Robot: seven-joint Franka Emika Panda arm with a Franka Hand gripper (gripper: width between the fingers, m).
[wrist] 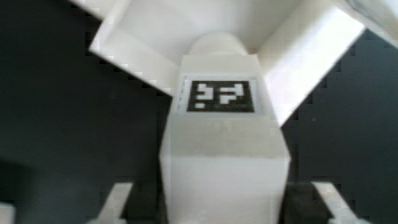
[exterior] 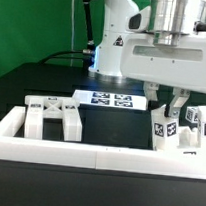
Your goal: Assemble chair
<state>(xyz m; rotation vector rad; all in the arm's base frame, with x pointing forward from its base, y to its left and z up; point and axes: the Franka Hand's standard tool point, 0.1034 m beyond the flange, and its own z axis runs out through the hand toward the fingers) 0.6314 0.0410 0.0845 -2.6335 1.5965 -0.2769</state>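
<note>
Between the fingers of the pincer (exterior: 165, 100), in the exterior view, stands an upright square post (exterior: 164, 129) of the chair, its tagged face toward the camera. The pincer hangs over it from above and clasps its top end from both sides. The post's lower end is hidden behind the long white border wall (exterior: 87, 152) on the black table (exterior: 22, 90). Just beside the pincer, toward the exterior view's right, stand more tagged white parts (exterior: 197, 123). Well apart from the pincer, toward the exterior view's left, a cross-braced frame (exterior: 53, 117) sits just behind the wall. Behind the pincer, toward that same side, the marker board (exterior: 106, 98) lies flat.

Beneath the pincer in the wrist view, the post fills the middle, with a black-and-white tag (wrist: 221, 95) on its face. The fingers (wrist: 118, 204) sit tight along both its sides. Beyond the post's far end, a white flat panel (wrist: 134, 40) spreads out against the dark table.
</note>
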